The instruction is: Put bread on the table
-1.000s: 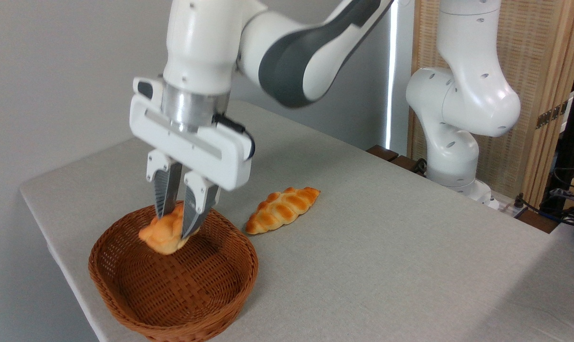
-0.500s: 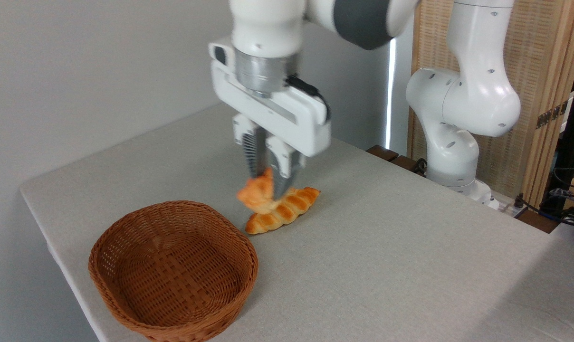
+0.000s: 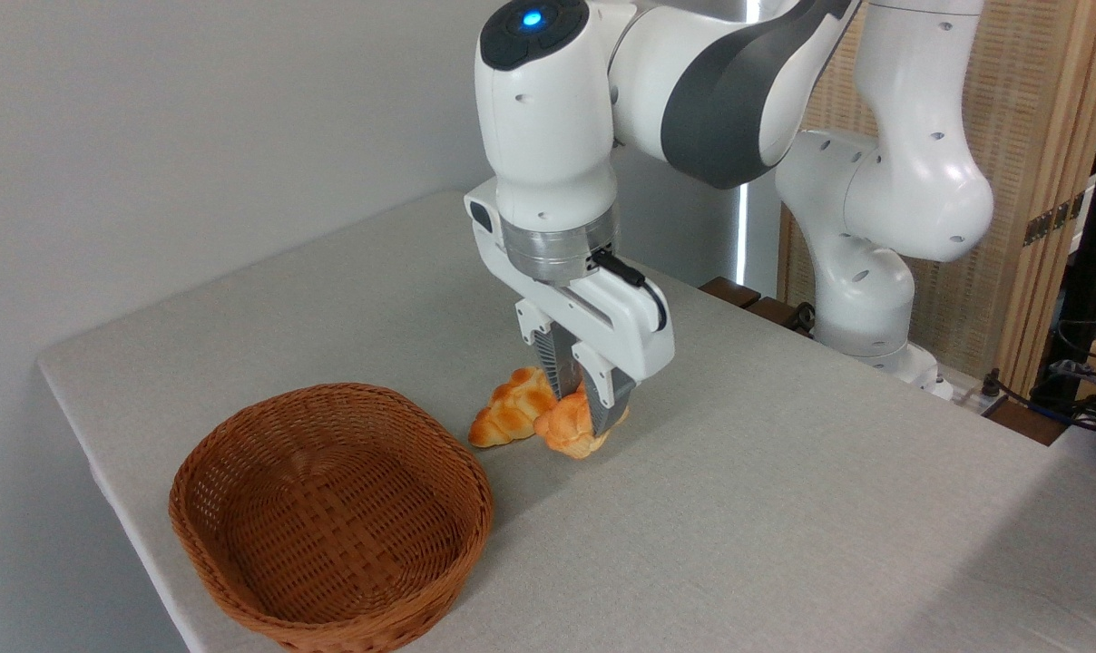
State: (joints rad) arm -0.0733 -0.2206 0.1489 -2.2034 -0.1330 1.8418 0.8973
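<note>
The bread (image 3: 569, 430), a small golden-orange knotted bun, hangs between the fingers of my gripper (image 3: 587, 407), which is shut on it. The bun is low over the grey-beige table (image 3: 784, 472), near its middle, and I cannot tell whether its underside touches the cloth. It sits directly in front of the longer braided loaf (image 3: 510, 415), hiding that loaf's right half. The gripper points straight down from the white arm.
An empty brown wicker basket (image 3: 330, 517) stands at the front left, near the table's left edge. The arm's white base (image 3: 875, 245) rises at the back right. Cables and a wooden screen lie beyond the right edge.
The gripper carried the bun up out of the basket, moved right past the braided loaf, and has come down low over the table. It stayed shut on the bun throughout.
</note>
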